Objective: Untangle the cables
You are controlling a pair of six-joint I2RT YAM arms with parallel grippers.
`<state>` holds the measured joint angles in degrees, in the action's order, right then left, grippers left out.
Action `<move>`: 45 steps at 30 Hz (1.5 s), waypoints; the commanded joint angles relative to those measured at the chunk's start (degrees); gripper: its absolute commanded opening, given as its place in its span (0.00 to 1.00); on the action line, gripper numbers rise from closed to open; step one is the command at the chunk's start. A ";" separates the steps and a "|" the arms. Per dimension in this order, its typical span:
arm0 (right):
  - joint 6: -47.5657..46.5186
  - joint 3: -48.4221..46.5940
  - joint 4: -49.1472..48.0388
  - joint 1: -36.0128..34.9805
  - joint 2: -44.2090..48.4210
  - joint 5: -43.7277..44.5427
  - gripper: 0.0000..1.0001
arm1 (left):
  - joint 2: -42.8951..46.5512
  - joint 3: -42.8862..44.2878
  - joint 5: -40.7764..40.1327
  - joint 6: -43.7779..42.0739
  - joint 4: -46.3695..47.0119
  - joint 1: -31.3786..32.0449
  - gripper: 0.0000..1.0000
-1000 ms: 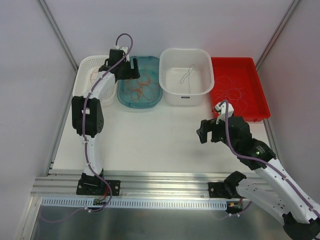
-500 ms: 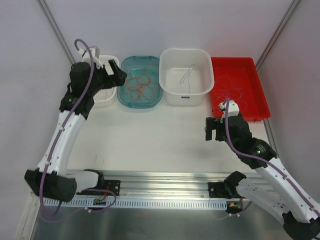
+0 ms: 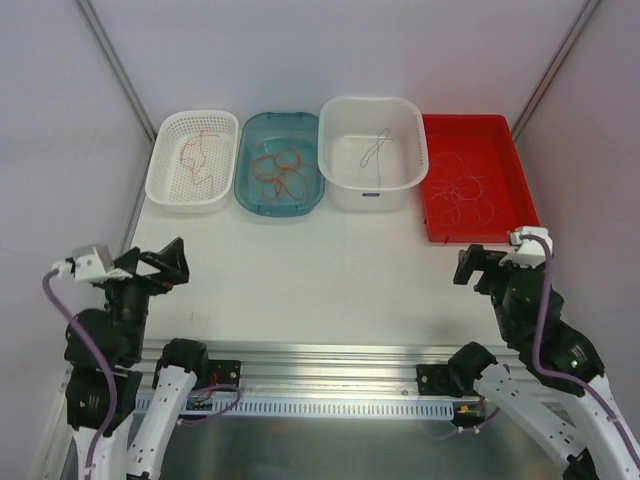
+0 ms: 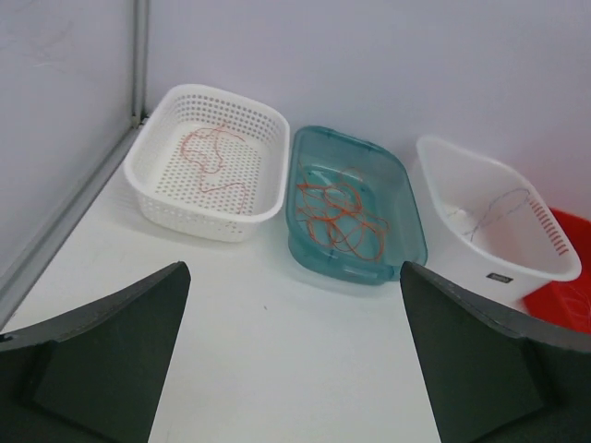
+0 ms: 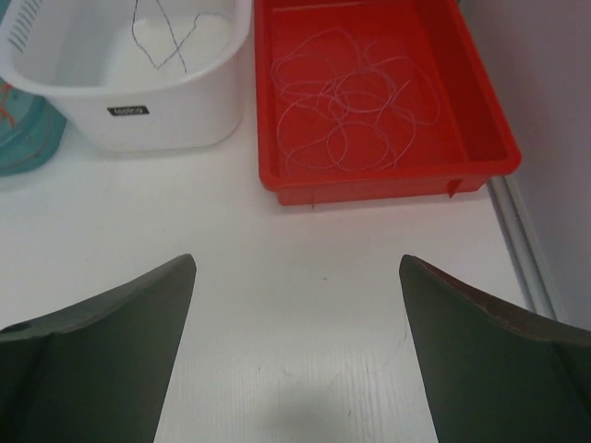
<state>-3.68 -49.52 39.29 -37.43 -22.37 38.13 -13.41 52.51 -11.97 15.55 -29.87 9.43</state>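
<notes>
The cables lie in four containers along the back of the table. An orange tangle (image 3: 280, 170) (image 4: 340, 210) fills the teal tray (image 3: 282, 210). One red cable (image 3: 197, 152) (image 4: 214, 159) lies in the white perforated basket (image 3: 186, 200). A thin grey cable (image 3: 375, 150) (image 5: 166, 37) is in the white tub (image 3: 370, 195). Pale loops (image 3: 468, 190) (image 5: 346, 111) are spread in the red tray (image 3: 480, 236). My left gripper (image 3: 165, 265) (image 4: 294, 269) hangs open and empty over the near left of the table. My right gripper (image 3: 470, 265) (image 5: 297, 260) is open and empty in front of the red tray.
Grey walls with slanted metal rails close in the left, right and back. An aluminium rail (image 3: 320, 360) carrying both arm bases runs along the near edge. The white tabletop (image 3: 310, 270) lies between the containers and the grippers.
My left arm has drawn back from the teal tray to the near left corner, and its jaws have opened wider. My right arm has pulled back toward the near right.
</notes>
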 commanded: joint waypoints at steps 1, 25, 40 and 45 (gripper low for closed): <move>-3.34 0.91 -0.96 -0.19 6.78 6.61 0.97 | 8.20 -4.25 -11.05 -1.76 -4.85 0.32 0.99; -4.23 6.80 2.55 -0.28 31.77 15.83 0.97 | 20.53 -10.50 -21.52 -1.05 -5.11 0.32 0.99; -4.40 7.59 2.37 -0.28 32.83 14.69 0.97 | 21.23 -11.55 -20.38 -1.22 -5.11 0.32 0.99; -4.58 7.68 2.11 -0.28 32.92 14.17 0.98 | 21.41 -11.47 -20.82 -1.31 -5.11 0.24 0.99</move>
<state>-7.16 -41.76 42.74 -37.43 -0.40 52.16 -0.30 41.25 -33.10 14.13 -36.29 9.43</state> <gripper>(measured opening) 0.972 0.991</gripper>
